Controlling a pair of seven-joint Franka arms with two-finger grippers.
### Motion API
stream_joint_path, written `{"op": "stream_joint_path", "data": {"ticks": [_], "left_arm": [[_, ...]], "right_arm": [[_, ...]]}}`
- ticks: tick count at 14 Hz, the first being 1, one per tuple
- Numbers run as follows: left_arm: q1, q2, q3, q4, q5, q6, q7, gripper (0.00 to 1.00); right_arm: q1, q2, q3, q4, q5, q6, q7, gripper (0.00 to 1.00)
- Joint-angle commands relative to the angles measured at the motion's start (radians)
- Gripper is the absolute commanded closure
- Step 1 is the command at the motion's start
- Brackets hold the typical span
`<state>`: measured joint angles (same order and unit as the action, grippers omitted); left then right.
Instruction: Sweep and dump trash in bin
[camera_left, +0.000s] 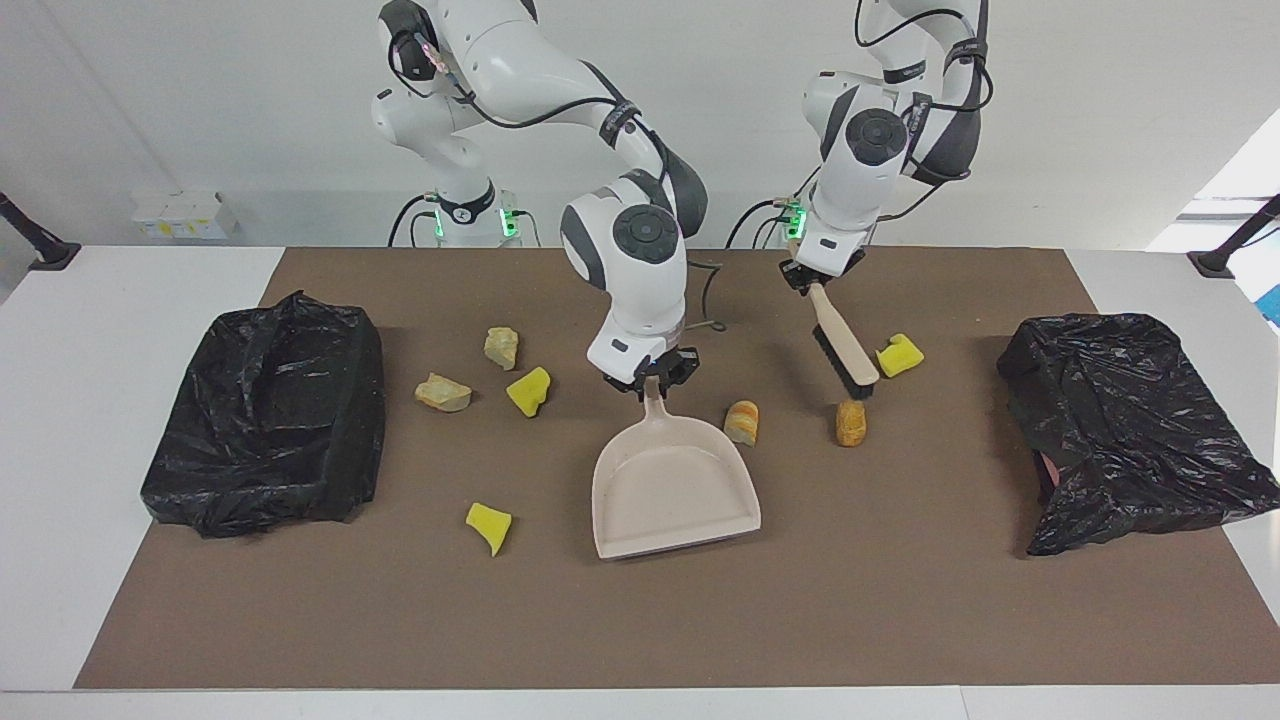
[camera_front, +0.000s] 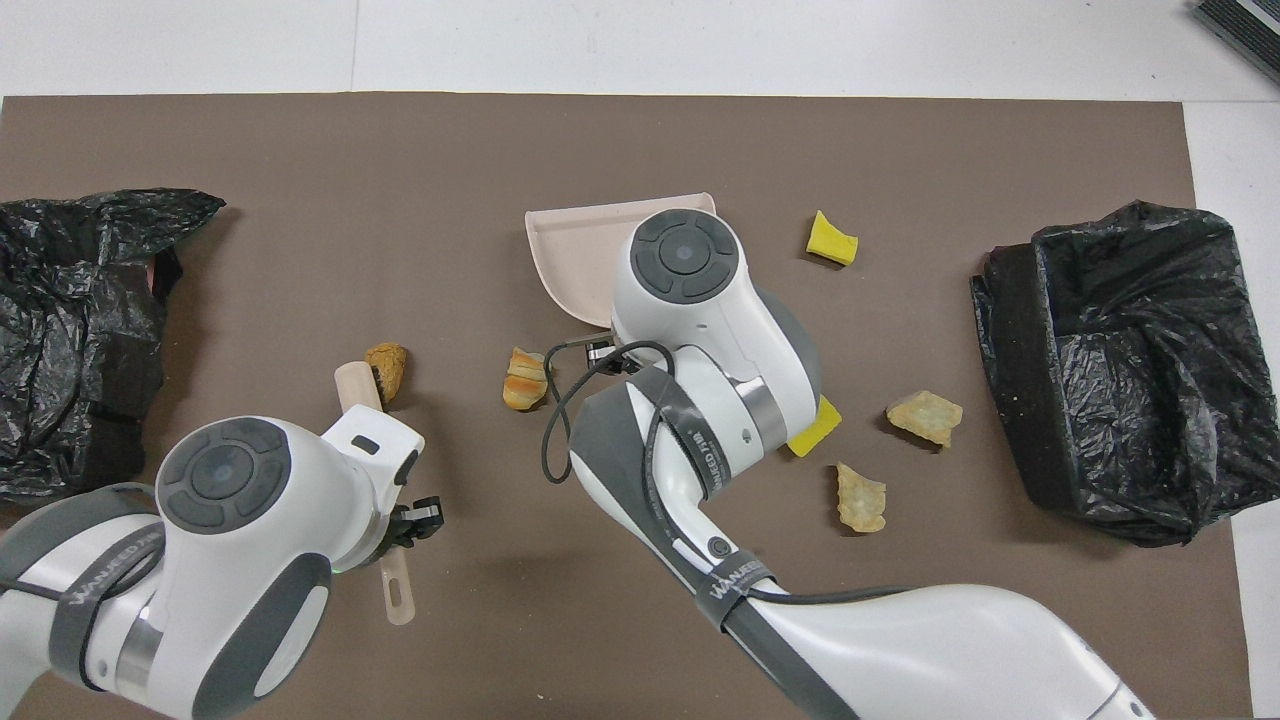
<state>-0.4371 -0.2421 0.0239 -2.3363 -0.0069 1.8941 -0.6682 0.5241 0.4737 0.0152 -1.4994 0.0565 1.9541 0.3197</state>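
My left gripper (camera_left: 812, 282) is clenched on the handle of the brush (camera_left: 845, 350) and hangs over the left arm's end of the brown mat (camera_front: 640, 140) that covers the bench. The brush slopes down and away from me, bristles low. Its head sits between a yellow sponge chunk (camera_left: 899, 355) and a brown roll (camera_left: 850, 422), just above the roll; I cannot tell whether the bristles touch it. One black-bagged bin (camera_front: 90, 300) lies at that end of the bench, well apart from the roll.

A second roll (camera_front: 525, 378) lies between the first roll and the dustpan (camera_front: 570, 235). My right gripper (camera_left: 652, 378) grasps the dustpan by its handle. The pan's long axis runs from the handle, nearer to me, out to the open mouth, which faces away from me and is turned only slightly. The move turns on this: both rolls lie beside the pan toward the left arm's end, not in front of its mouth. I judge that the pan must swing its mouth toward them, or the brush must push them round to it.

Toward the right arm's end lie two more sponge chunks (camera_front: 831, 240) (camera_front: 815, 430) and two stone-like pieces (camera_front: 924, 416) (camera_front: 860, 497). The other bin (camera_front: 1120, 370) lies at that end.
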Motion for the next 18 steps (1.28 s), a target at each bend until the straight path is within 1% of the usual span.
{"op": "stream_joint_path", "data": {"ticks": [1,3,5,6,7,8,11,12,13,15,17,18], "left_arm": [[0.113,-0.016,-0.015,-0.009,0.048,-0.059,-0.011,1.00],[0.190,-0.034,-0.015,-0.032,0.064,-0.089,-0.016,1.00],[0.256,-0.072,-0.015,-0.081,0.109,-0.086,-0.017,1.00],[0.311,-0.088,-0.016,-0.101,0.111,-0.086,-0.021,1.00],[0.342,-0.123,-0.016,-0.147,0.117,-0.066,-0.018,1.00],[0.343,-0.143,-0.015,-0.185,0.117,-0.038,-0.016,1.00],[0.324,-0.140,-0.022,-0.274,0.119,0.032,-0.021,1.00],[0.287,-0.128,-0.025,-0.285,0.117,0.060,-0.024,1.00],[0.247,-0.115,-0.025,-0.288,0.116,0.069,-0.028,1.00],[0.201,-0.103,-0.025,-0.282,0.098,0.089,-0.028,1.00],[0.157,-0.051,-0.025,-0.271,0.023,0.207,-0.022,1.00],[0.134,-0.016,-0.025,-0.247,0.005,0.232,-0.021,1.00]], "right_arm": [[-0.027,-0.027,0.003,-0.022,-0.033,-0.004,-0.228,1.00],[-0.042,-0.027,0.005,-0.021,-0.076,-0.014,-0.408,1.00],[-0.056,-0.024,0.005,-0.021,-0.098,-0.017,-0.580,1.00],[-0.065,-0.024,0.005,-0.021,-0.107,-0.020,-0.656,1.00],[-0.068,-0.024,0.005,-0.021,-0.124,-0.026,-0.729,1.00],[-0.075,-0.024,0.005,-0.021,-0.151,-0.027,-0.823,1.00],[-0.082,-0.021,0.005,-0.025,-0.225,-0.011,-1.064,1.00],[-0.088,-0.021,0.005,-0.028,-0.245,-0.006,-1.137,1.00],[-0.096,-0.020,0.005,-0.028,-0.253,-0.001,-1.195,1.00],[-0.099,-0.018,0.005,-0.036,-0.270,0.011,-1.275,1.00],[-0.098,-0.012,0.006,-0.038,-0.290,0.012,-1.295,1.00],[-0.096,-0.009,0.006,-0.039,-0.309,0.012,-1.304,1.00]]}}
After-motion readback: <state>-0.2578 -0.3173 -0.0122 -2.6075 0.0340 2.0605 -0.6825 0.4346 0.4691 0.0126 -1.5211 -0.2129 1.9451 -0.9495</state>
